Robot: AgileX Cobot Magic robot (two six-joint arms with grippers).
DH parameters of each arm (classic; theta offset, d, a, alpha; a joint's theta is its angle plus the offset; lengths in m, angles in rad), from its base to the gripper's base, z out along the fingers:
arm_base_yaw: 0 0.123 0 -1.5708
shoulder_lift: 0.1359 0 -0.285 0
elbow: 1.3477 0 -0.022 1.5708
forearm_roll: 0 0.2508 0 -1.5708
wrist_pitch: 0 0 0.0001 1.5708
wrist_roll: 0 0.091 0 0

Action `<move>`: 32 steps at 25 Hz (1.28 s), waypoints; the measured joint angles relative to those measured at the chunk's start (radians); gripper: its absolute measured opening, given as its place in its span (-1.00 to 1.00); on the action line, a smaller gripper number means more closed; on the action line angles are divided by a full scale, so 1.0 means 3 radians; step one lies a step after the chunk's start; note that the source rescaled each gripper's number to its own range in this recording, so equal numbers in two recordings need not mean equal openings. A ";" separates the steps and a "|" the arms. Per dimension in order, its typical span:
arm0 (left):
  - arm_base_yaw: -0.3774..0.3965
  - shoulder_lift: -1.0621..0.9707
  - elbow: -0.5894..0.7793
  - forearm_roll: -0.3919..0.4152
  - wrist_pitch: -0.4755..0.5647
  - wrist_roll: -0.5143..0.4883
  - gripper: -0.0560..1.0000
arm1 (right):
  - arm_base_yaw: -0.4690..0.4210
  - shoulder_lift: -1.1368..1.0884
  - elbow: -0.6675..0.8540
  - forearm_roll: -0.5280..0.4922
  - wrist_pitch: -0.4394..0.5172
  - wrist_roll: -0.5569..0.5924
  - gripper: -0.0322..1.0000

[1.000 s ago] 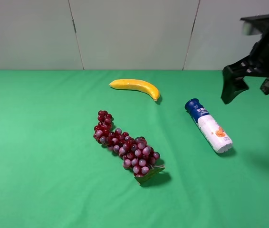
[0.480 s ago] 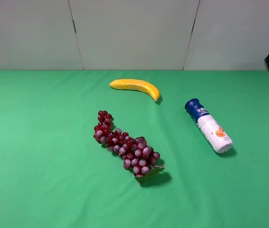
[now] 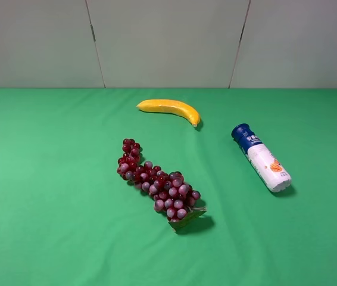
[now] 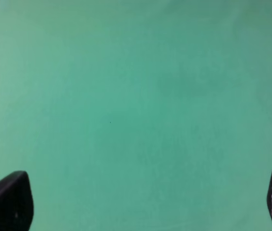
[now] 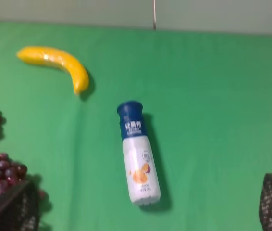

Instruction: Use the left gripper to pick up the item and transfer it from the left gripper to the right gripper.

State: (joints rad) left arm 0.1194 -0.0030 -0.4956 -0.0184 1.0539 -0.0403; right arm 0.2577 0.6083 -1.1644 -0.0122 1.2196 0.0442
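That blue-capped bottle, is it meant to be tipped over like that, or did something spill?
The bottle lies on its side on the green cloth, cap on, no spill visible. Banana and grapes look undisturbed.

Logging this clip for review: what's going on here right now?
Nothing is being handled yet. The bottle lies on its side on the green table, with a banana and a bunch of grapes nearby. Neither arm shows in the high view. The left gripper has its jaws open over bare cloth; the right gripper is open too, looking at the bottle, not touching it.
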 joint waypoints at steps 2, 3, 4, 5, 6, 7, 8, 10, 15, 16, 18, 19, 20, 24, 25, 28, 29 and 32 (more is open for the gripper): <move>0.0000 0.0000 0.0000 0.0000 0.0000 0.0000 0.96 | 0.0000 -0.0159 0.0004 0.0000 0.0000 0.0000 1.00; 0.0000 0.0000 0.0000 0.0000 0.0000 0.0000 0.96 | 0.0000 -0.0222 0.0022 0.0000 0.0000 0.0000 1.00; 0.0000 0.0000 0.0000 0.0000 0.0000 0.0000 0.96 | 0.0000 -0.0299 0.0050 0.0000 0.0000 0.0000 1.00; 0.0000 0.0000 0.0000 0.0000 0.0000 0.0000 0.96 | 0.0000 -0.0381 0.0110 0.0000 0.0000 0.0000 1.00; 0.0000 0.0000 0.0000 0.0000 0.0000 0.0000 0.96 | 0.0000 -0.0466 0.0196 0.0000 0.0000 0.0000 1.00; 0.0000 0.0000 0.0000 0.0000 0.0000 0.0000 0.96 | 0.0000 -0.0537 0.0303 0.0000 0.0000 0.0000 1.00; 0.0000 0.0000 0.0000 0.0000 0.0000 0.0000 0.96 | 0.0000 -0.0621 0.0406 0.0000 0.0000 0.0000 1.00; 0.0000 0.0000 0.0000 0.0000 0.0000 0.0000 0.96 | 0.0000 -0.0775 0.0674 0.0000 0.0003 0.0000 1.00; 0.0000 0.0000 0.0000 0.0000 0.0000 0.0000 0.96 | 0.0000 -0.1116 0.1267 0.0041 -0.0019 0.0000 1.00; 0.0000 0.0000 0.0000 0.0000 0.0000 0.0000 0.96 | 0.0000 -0.1197 0.1374 0.0041 -0.0071 0.0000 1.00; 0.0000 0.0000 0.0000 0.0000 0.0000 0.0000 0.96 | 0.0000 -0.1360 0.1558 0.0085 -0.0188 0.0000 1.00; 0.0000 0.0000 0.0000 0.0000 0.0000 0.0000 0.96 | 0.0000 -0.1457 0.1650 0.0101 -0.0224 0.0000 1.00; 0.0000 0.0000 0.0000 0.0000 0.0000 0.0000 0.96 | 0.0000 -0.1562 0.1743 0.0104 -0.0283 0.0004 1.00; 0.0000 0.0000 0.0000 0.0000 0.0000 0.0000 0.96 | 0.0000 -0.1985 0.2098 0.0132 -0.0480 0.0123 1.00; 0.0000 0.0000 0.0000 0.0000 0.0000 0.0000 0.96 | 0.0000 -0.2026 0.2148 0.0124 -0.0520 0.0138 1.00; 0.0000 0.0000 0.0000 0.0000 0.0000 0.0000 0.96 | 0.0000 -0.2035 0.2189 0.0041 -0.0596 0.0138 1.00; 0.0000 0.0000 0.0000 0.0000 0.0000 0.0000 0.96 | 0.0000 -0.2037 0.2198 0.0041 -0.0611 0.0138 1.00; 0.0000 0.0000 0.0000 0.0000 0.0000 0.0000 0.96 | 0.0000 -0.2038 0.2211 0.0015 -0.0619 0.0138 1.00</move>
State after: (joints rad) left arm 0.1194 -0.0030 -0.4956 -0.0184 1.0539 -0.0403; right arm 0.2577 -0.0031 -0.5011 -0.0078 1.0341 0.0857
